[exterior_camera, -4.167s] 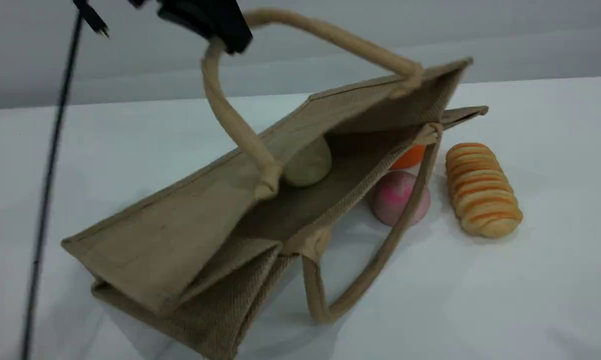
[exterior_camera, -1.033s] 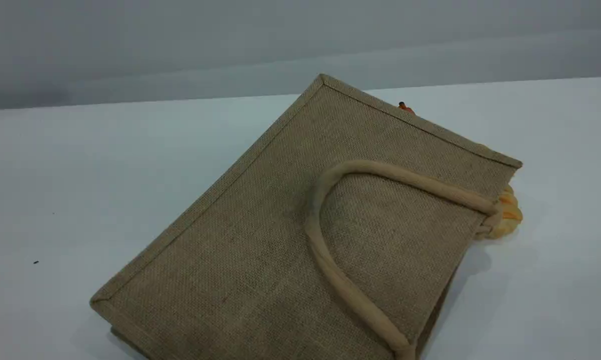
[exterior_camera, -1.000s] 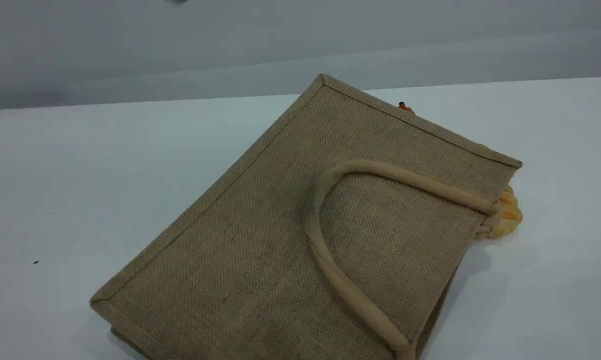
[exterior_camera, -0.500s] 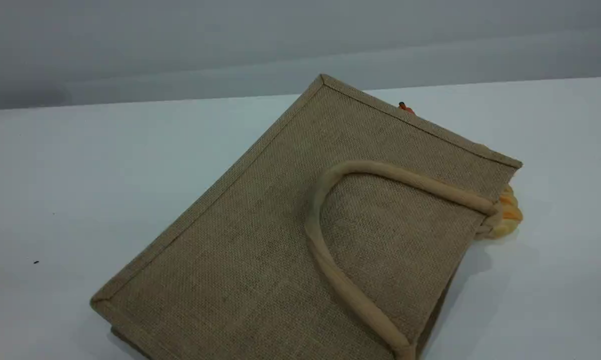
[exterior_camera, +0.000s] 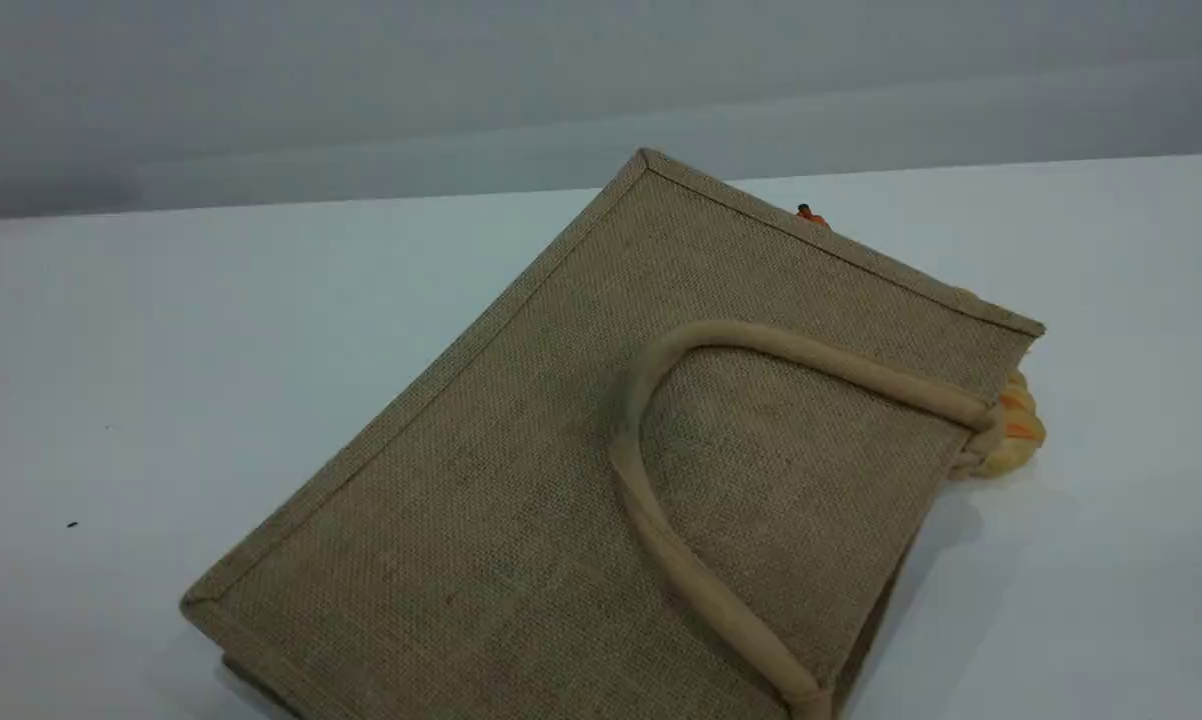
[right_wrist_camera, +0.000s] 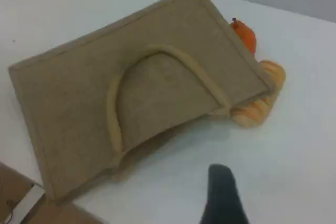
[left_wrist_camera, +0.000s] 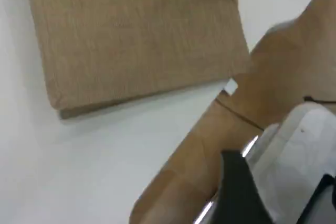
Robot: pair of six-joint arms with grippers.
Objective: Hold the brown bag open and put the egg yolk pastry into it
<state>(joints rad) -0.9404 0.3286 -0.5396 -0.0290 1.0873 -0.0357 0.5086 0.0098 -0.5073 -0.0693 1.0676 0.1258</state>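
The brown bag (exterior_camera: 521, 480) lies flat on the white table with its mouth shut, one beige handle (exterior_camera: 661, 540) resting on its upper face. It also shows in the left wrist view (left_wrist_camera: 131, 35) and the right wrist view (right_wrist_camera: 79, 103). The egg yolk pastry is hidden in every view. Neither arm appears in the scene view. My left gripper (left_wrist_camera: 239, 182) shows one dark fingertip, away from the bag. My right gripper (right_wrist_camera: 220, 187) shows one dark fingertip over bare table in front of the bag, with nothing on it.
A striped bread (exterior_camera: 1021, 430) sticks out from under the bag's right corner, and an orange item (exterior_camera: 809, 213) peeks over its far edge. Both show in the right wrist view: bread (right_wrist_camera: 257, 111), orange item (right_wrist_camera: 244, 35). Brown cardboard (left_wrist_camera: 283, 66) lies beside the table.
About four seconds ago the left gripper held the bag open by a handle with a pale bun inside. The bag now lies flat and shut, the arm gone. Nothing on the table moved in the last second.
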